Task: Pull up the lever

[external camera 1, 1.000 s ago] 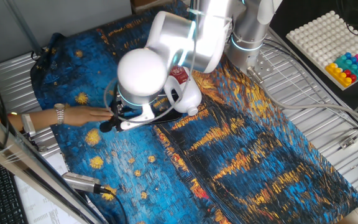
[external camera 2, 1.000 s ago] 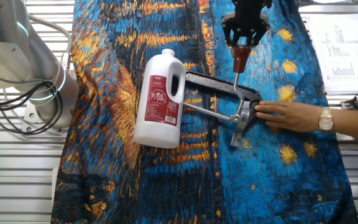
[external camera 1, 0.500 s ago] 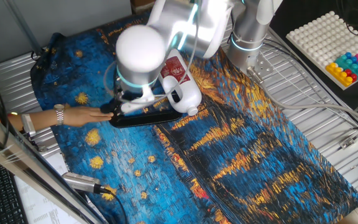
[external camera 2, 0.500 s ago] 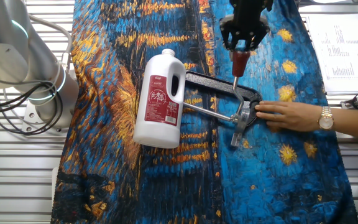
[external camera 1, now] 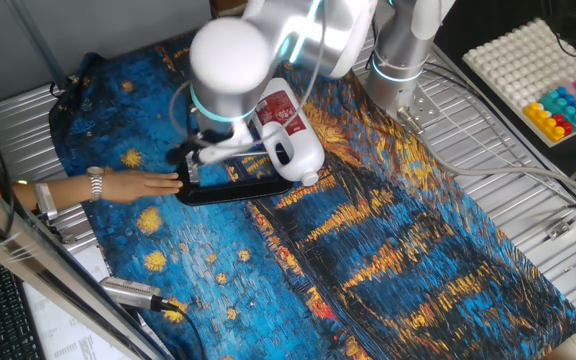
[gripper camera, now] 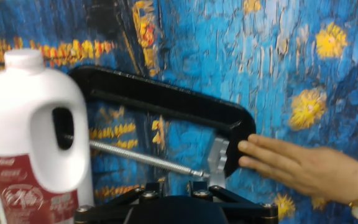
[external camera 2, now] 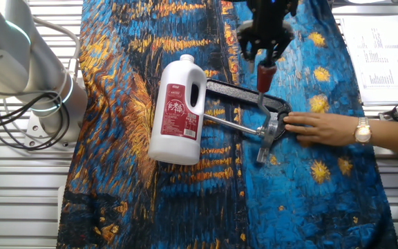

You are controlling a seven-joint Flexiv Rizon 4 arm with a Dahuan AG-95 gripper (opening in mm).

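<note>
The lever [external camera 2: 262, 93] is a slim silver rod with a reddish-brown knob [external camera 2: 263, 73], hinged to a black oval-based fixture [external camera 2: 232, 89]. In the other fixed view my gripper [external camera 2: 264, 57] sits over the knob's top end, its fingers closed on it. One fixed view shows my white wrist above the fixture [external camera 1: 238, 191], and the lever is hidden behind it. In the hand view the gripper [gripper camera: 173, 186] fills the bottom edge. The black base [gripper camera: 160, 96] shows there, but the lever is hidden.
A person's hand [external camera 2: 323, 128] presses on the fixture's hinge end. A white jug with a red label [external camera 2: 178, 111] lies against the long silver crossbar [external camera 2: 228, 124]. A white tray with coloured balls [external camera 1: 538, 70] stands at the far right. The arm's base [external camera 2: 40, 97] is at the left.
My gripper has shifted a little left and lifted, and the knob has moved with it. The person's hand and the jug have stayed put.
</note>
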